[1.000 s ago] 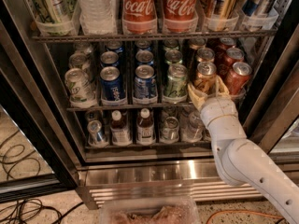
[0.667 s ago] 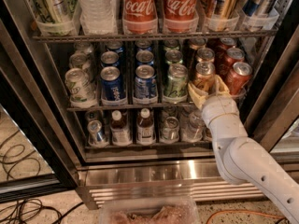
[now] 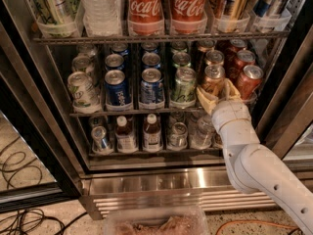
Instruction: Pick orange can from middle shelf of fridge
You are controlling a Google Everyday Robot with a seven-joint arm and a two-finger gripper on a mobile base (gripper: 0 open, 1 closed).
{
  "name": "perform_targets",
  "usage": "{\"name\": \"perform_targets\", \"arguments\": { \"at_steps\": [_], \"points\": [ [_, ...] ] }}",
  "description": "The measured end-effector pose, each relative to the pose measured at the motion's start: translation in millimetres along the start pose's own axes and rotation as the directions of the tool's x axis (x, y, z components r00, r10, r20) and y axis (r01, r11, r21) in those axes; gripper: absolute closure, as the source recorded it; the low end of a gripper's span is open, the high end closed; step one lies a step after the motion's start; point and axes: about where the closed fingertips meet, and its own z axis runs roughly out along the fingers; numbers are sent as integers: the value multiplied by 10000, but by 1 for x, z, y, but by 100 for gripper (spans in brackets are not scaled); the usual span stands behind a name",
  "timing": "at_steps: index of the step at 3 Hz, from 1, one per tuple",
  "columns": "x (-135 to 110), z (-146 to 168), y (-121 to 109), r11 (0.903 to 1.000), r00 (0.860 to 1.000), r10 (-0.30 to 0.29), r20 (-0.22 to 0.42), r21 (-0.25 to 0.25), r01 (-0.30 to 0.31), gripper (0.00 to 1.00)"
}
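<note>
The orange can [image 3: 213,79] stands at the front of its lane on the middle shelf [image 3: 146,112] of the fridge [image 3: 161,180], between a pale green can [image 3: 184,85] and red cans [image 3: 248,80]. More orange cans stand behind it. My gripper [image 3: 218,95] is at the orange can's lower front. Its pale fingers [image 3: 205,99] are closed around the can's base, gripping it. The white arm comes in from the lower right.
The rack above holds Coca-Cola cans [image 3: 145,6] and tall cans. The rack below holds small bottles [image 3: 152,131]. Blue cans [image 3: 117,86] and a pale can [image 3: 82,89] fill the left lanes. A clear tray [image 3: 156,222] lies on the floor, cables [image 3: 19,219] at left.
</note>
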Motion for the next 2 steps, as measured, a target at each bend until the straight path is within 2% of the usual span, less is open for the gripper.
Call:
{"name": "perform_targets", "arguments": {
  "at_steps": [1,2],
  "points": [
    [-5,1,0,9998,9999,169,-8,-53,-169,100],
    [-24,1,1,9976,9978,653,73,-231,-651,100]
  ]
}}
